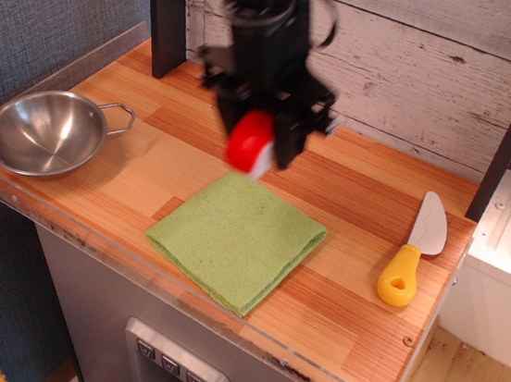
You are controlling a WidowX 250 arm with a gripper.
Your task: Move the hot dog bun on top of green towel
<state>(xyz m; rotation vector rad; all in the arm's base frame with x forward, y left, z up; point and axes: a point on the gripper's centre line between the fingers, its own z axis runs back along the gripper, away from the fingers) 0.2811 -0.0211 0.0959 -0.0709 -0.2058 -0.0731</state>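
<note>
The hot dog bun (250, 141), glossy red over a white base, hangs in my black gripper (255, 137), which is shut on it. It is held in the air just above the far edge of the green towel (236, 237). The towel lies flat on the wooden counter near the front edge. The bun does not touch the towel.
A steel bowl (43, 132) with wire handles sits at the counter's left edge. A toy knife (413, 251) with a yellow handle lies at the right. A dark post (165, 12) stands at the back left, and a plank wall (420, 62) runs behind the counter.
</note>
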